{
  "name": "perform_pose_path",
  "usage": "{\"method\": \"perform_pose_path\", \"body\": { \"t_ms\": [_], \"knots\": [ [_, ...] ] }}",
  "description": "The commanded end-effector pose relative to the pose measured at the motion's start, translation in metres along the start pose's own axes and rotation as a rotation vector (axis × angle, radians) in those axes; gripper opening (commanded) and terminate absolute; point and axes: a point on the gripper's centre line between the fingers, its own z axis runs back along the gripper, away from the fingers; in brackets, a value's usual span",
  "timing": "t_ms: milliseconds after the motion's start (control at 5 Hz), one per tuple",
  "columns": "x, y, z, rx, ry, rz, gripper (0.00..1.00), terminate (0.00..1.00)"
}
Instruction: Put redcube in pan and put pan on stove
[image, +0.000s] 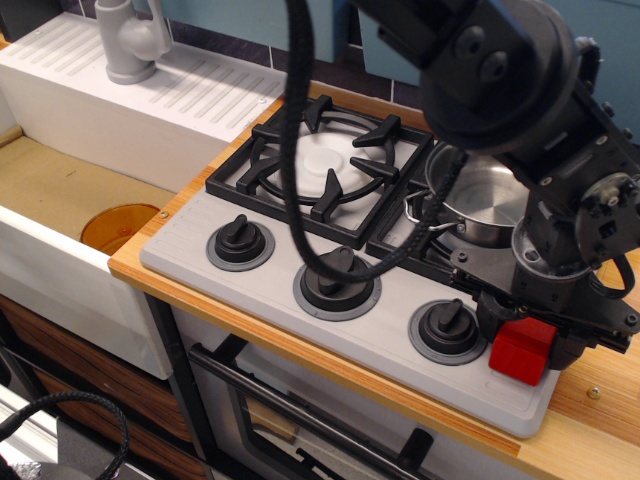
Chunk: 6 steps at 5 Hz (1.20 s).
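A grey stove (300, 325) sits on a wooden counter (600, 410) beside a white sink (60, 260). The gripper (528, 340) pinches the red cube (520, 352); the arm hides half the pan (480, 205).

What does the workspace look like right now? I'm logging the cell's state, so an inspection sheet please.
Surface: wooden counter carrying the stove.
Job's things: redcube on stove's front right corner; pan on the right burner.
Clutter: orange bowl in the sink.
Grippers: gripper lowered over the redcube, jaws either side of it; grip unclear.
Cables: black cable draped over the left burner.
Surroundings: white sink and faucet on the left.
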Motion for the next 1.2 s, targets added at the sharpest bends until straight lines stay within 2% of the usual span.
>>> {"method": "perform_pose_path", "body": {
  "t_ms": [0,200,400,600,800,1000],
  "knots": [
    [0.007,0.000,0.023,0.010,0.012,0.002,0.00,0.00],
    [0.016,-0.001,0.053,0.038,0.059,-0.003,0.00,0.00],
    [0.035,0.000,0.084,0.060,0.109,-0.011,0.00,0.00],
    [0.063,0.006,0.104,0.066,0.148,-0.037,0.00,0.00],
    [0.094,0.014,0.104,0.056,0.170,-0.073,0.00,0.00],
    [0.119,0.018,0.087,0.037,0.159,-0.097,0.00,0.00]
  ]
}}
